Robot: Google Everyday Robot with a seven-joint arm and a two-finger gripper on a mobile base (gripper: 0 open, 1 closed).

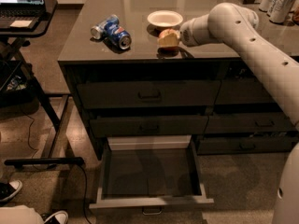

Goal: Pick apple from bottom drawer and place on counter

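The apple, red-orange with a pale patch, is at my gripper on the front part of the counter, close to the white bowl. The gripper's pale fingers are opening around the apple, and the white arm reaches in from the right. The bottom drawer of the left stack is pulled out below. Its dark floor shows nothing inside.
A white bowl sits right behind the apple. Two blue soda cans lie on the counter's left. Several cans stand at the back right. A black desk with a laptop is at the left, and shoes are on the floor.
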